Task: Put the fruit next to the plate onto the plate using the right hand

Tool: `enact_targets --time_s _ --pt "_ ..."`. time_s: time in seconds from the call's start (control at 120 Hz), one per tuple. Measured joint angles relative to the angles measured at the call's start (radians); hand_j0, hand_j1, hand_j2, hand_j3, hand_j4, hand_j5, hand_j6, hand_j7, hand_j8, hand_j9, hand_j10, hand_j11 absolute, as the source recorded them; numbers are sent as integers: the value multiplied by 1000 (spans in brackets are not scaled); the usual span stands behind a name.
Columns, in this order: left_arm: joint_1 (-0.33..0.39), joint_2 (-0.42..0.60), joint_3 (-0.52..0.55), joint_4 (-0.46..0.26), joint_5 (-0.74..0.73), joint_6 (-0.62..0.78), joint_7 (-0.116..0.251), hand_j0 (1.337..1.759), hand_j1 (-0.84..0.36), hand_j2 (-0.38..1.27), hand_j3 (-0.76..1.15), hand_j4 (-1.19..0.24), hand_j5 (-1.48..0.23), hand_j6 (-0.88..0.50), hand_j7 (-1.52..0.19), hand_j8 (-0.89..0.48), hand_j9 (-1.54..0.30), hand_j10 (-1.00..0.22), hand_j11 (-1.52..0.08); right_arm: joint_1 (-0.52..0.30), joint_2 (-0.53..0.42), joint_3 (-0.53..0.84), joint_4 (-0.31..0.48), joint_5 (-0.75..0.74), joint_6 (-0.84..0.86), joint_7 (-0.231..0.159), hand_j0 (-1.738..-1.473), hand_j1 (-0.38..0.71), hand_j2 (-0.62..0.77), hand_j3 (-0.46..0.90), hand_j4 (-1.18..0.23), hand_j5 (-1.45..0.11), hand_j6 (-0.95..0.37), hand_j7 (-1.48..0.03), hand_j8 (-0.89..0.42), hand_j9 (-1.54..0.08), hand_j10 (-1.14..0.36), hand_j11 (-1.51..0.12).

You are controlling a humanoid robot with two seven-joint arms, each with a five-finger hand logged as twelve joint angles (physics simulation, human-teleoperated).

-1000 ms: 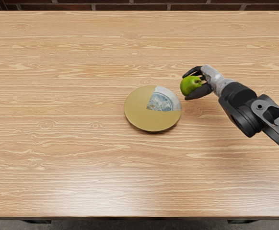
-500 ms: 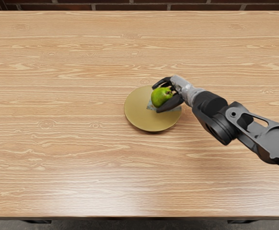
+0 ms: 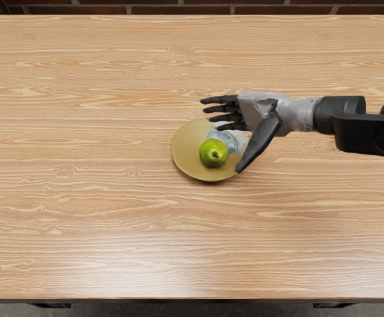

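Fruit (image 3: 213, 153), small, rounded, glossy green with a dark stem dimple, lying on the mustard-yellow plate (image 3: 187, 150) at frame centre, just below the right hand (image 3: 248, 115), fingers spread, holding nothing.

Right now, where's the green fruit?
In the head view the green fruit sits on the plate, right of centre, beside the open right hand.
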Motion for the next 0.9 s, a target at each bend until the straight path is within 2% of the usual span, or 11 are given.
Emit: enact_targets --time_s 0.117,0.15,0.208,0.333,0.408,0.467,0.625,0.742,0.9 --pt "0 0 0 0 0 0 0 1658 349 1 0 -2 0 -3 0 -3 0 -2 0 -29 -58 11 -14 64 89 0 -1658 -327 3 0 -18 -34 -12 -33 -12 -34 -21 -34" --pt "0 0 0 0 0 0 0 1658 349 1 0 -2 0 -3 0 -3 0 -2 0 -36 -77 13 -19 73 101 13 -1658 -330 3 0 -16 -29 -10 -28 -10 -29 -18 -29" --pt "0 0 0 0 0 0 0 1658 349 1 0 -2 0 -3 0 -3 0 -2 0 -48 -115 15 -30 82 115 71 -1658 -335 2 0 -12 -22 -8 -21 -8 -22 -13 -21" --pt "0 0 0 0 0 0 0 1658 349 1 0 -2 0 -3 0 -3 0 -2 0 -63 -202 16 -48 90 127 232 -1658 -342 2 0 -6 -12 -4 -11 -4 -12 -7 -12" --pt "2 0 0 0 0 0 0 1658 349 1 0 -2 0 -3 0 -3 0 -2 0 -70 -245 19 -56 89 130 301 -1658 -344 2 0 -5 -8 -3 -8 -3 -8 -5 -8" --pt "0 0 0 0 0 0 0 1658 349 1 0 -2 0 -3 0 -3 0 -2 0 -75 -269 20 -69 90 131 336 -1658 -346 2 0 -3 -6 -2 -6 -2 -6 -4 -6" --pt "3 0 1 0 0 0 0 1658 349 1 0 -2 0 -3 0 -3 0 -2 0 -92 -320 20 -182 112 132 378 -1658 -348 1 0 -2 -3 -1 -3 -1 -3 -2 -3" --pt "4 0 1 0 0 0 0 1658 349 1 0 -2 0 -3 0 -3 0 -2 0 -113 -354 20 -244 136 133 387 -1658 -349 2 0 -1 -2 -1 -2 0 -2 -1 -2" --pt "8 0 2 0 0 0 0 1658 349 1 0 -2 0 -3 0 -3 0 -2 0 -126 -377 20 -283 147 133 392 -1658 -349 2 0 0 -1 0 -1 0 -1 0 -1"
